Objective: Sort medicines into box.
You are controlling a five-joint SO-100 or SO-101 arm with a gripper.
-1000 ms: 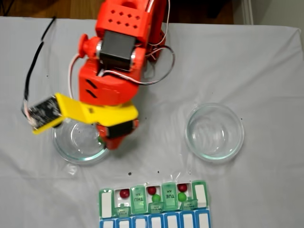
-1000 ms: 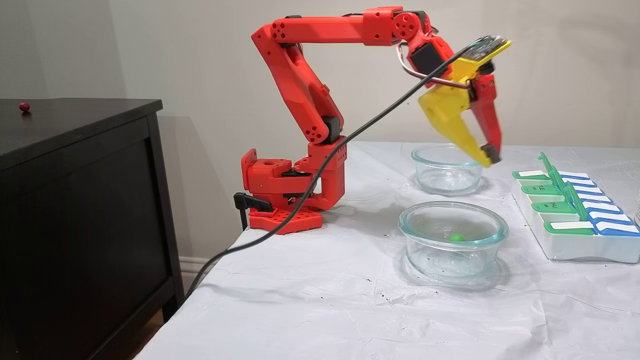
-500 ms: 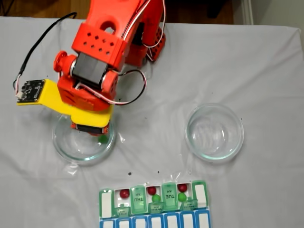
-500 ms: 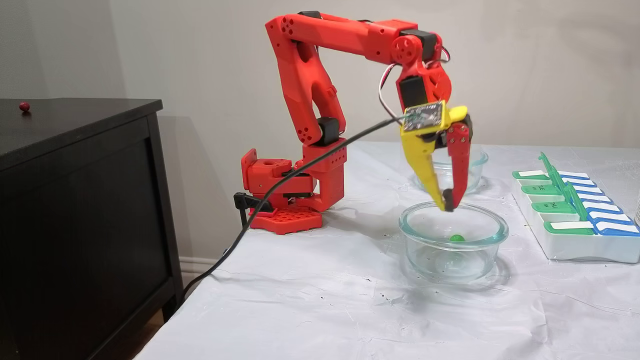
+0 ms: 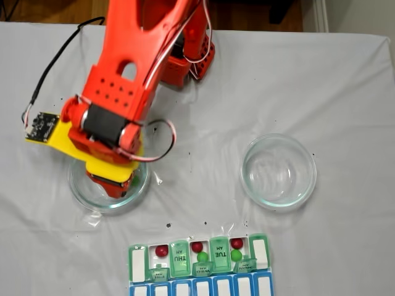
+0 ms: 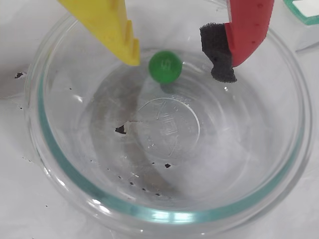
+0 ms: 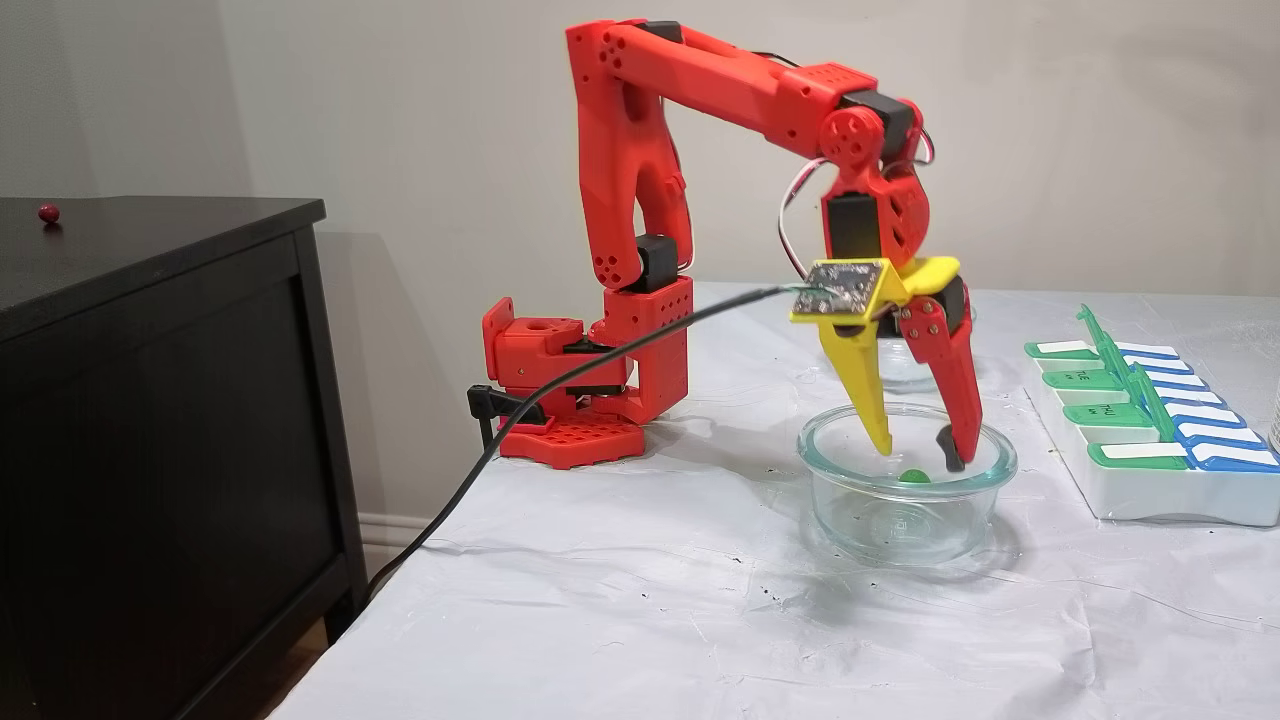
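One green medicine lies on the bottom of a round glass dish. My gripper is lowered into that dish, open, with the yellow finger left of the ball and the red finger's black pad right of it; neither touches it. In a fixed view the gripper reaches below the dish rim over the ball. The box lies at the near table edge with lids up; three compartments hold red medicines, two of them also a green one.
A second glass dish stands to the right in a fixed view. The arm's base and its black cable are on the table's far side. A black cabinet beside the table carries a small red ball.
The arm moved a little sideways at the near dish and lowered inside. The fingers, nearly together half a second ago, have spread on either side of the green ball.
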